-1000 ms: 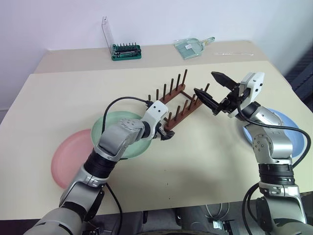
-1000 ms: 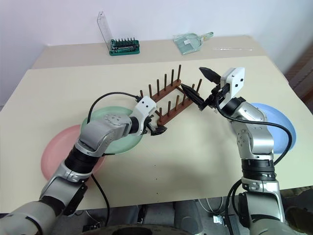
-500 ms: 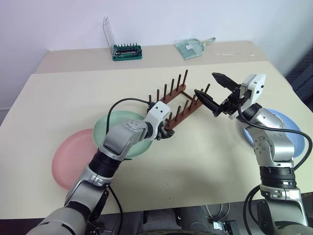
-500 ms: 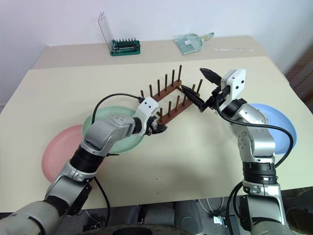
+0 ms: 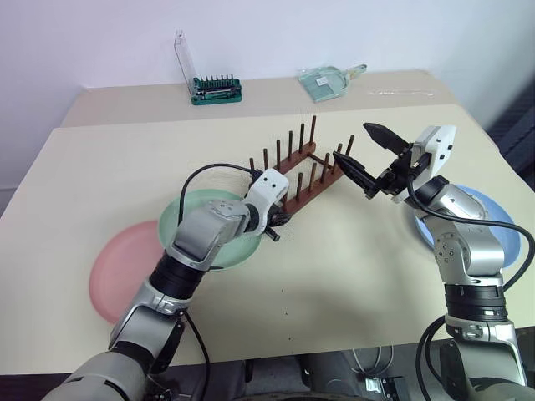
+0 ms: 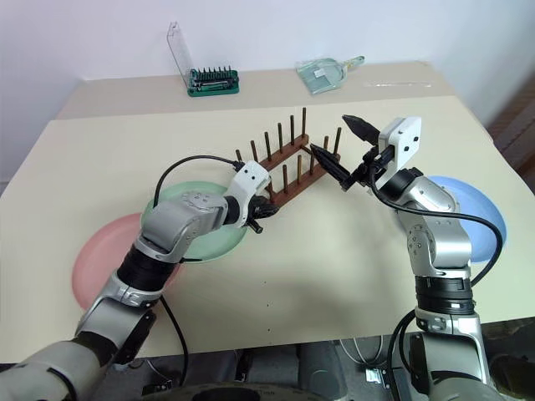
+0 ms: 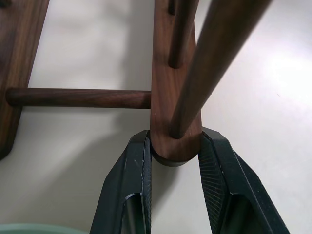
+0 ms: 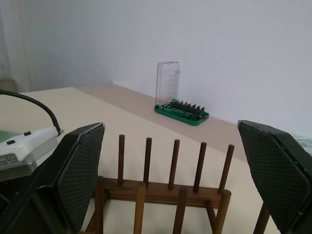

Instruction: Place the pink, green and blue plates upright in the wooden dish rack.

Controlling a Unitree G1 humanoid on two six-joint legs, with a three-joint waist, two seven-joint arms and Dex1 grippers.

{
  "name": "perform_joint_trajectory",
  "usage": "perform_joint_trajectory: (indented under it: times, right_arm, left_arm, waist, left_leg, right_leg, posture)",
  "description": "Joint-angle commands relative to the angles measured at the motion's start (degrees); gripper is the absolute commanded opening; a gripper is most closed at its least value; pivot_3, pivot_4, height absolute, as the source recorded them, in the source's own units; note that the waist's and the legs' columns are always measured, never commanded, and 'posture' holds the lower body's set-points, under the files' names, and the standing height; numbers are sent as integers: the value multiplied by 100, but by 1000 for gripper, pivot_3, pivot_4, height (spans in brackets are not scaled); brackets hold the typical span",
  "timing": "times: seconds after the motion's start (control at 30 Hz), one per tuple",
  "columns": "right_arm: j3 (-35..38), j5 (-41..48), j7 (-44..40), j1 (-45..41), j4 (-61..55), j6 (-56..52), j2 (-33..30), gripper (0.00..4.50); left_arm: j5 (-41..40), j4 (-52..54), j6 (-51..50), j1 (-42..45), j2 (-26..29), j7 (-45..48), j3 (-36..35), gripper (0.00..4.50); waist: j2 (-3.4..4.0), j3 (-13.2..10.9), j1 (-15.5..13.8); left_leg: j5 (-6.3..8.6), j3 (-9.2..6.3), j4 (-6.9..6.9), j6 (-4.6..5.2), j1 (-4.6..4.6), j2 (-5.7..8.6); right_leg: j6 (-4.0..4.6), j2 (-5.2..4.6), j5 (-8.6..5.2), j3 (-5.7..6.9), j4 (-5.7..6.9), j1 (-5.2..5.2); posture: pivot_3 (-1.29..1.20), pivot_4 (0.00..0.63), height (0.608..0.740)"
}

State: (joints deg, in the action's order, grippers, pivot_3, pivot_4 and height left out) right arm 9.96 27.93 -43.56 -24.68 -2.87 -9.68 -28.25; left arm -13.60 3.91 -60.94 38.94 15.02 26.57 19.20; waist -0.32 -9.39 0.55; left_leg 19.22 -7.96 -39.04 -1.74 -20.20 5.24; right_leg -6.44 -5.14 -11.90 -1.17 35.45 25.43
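The wooden dish rack (image 5: pixel 303 170) lies slantwise at mid-table with no plates in it. My left gripper (image 5: pixel 278 223) is shut on the near end of one base rail (image 7: pixel 170 78), with a black finger (image 7: pixel 131 175) pressed against each side. My right gripper (image 5: pixel 350 141) hovers open just above the rack's far end, and its wrist view looks along the pegs (image 8: pixel 173 163). The green plate (image 5: pixel 179 214) lies flat under my left forearm. The pink plate (image 5: pixel 117 271) lies flat to its left. The blue plate (image 5: pixel 512 238) lies flat at the right, partly behind my right arm.
A green screwdriver-bit holder (image 5: pixel 216 88) with an upright clear lid stands at the back, against the wall. A clear scoop-like item (image 5: pixel 328 80) lies at the back right. The table's right edge runs close behind the blue plate.
My left gripper has closed onto the end of the rack's rail. The rack has shifted slightly. The right gripper has stayed open in the same place.
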Motion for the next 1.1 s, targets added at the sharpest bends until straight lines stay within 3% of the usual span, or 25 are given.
perform_joint_trajectory:
  times: [0.03, 0.43, 0.73, 1.1]
  right_arm:
    - [262, 69, 38, -161, 41, 129, -72, 4500]
    - [649, 44, 90, -469, 492, 353, -146, 4500]
    - [747, 46, 96, -468, 555, 417, -220, 4500]
    - [761, 54, 111, -529, 626, 457, -211, 4500]
  left_arm:
    - [45, 118, 288, 48, 269, 314, 14, 757]
    - [-176, -28, 1616, 80, 726, 1633, -141, 757]
    - [151, -354, 2467, 93, 1214, 2556, 221, 757]
    - [157, -438, 2631, 162, 1161, 3284, 292, 757]
  waist:
    - [0, 0, 3]
    - [1, -1, -3]
    - [1, -1, 3]
    - [1, -1, 7]
  left_leg:
    - [0, 0, 0, 0, -1, 0]
    - [0, -1, 2, 1, -8, 0]
    - [1, 0, 3, 1, -8, 0]
    - [2, 1, 2, 4, -8, 0]
  right_leg:
    - [0, 0, 0, 0, 0, 1]
    - [0, -1, 0, 1, -7, 5]
    - [0, 0, 0, 1, -6, 5]
    - [0, 0, 0, 1, -7, 5]
  posture:
    - [0, 150, 740]
    - [0, 150, 740]
    - [0, 150, 740]
    - [0, 150, 740]
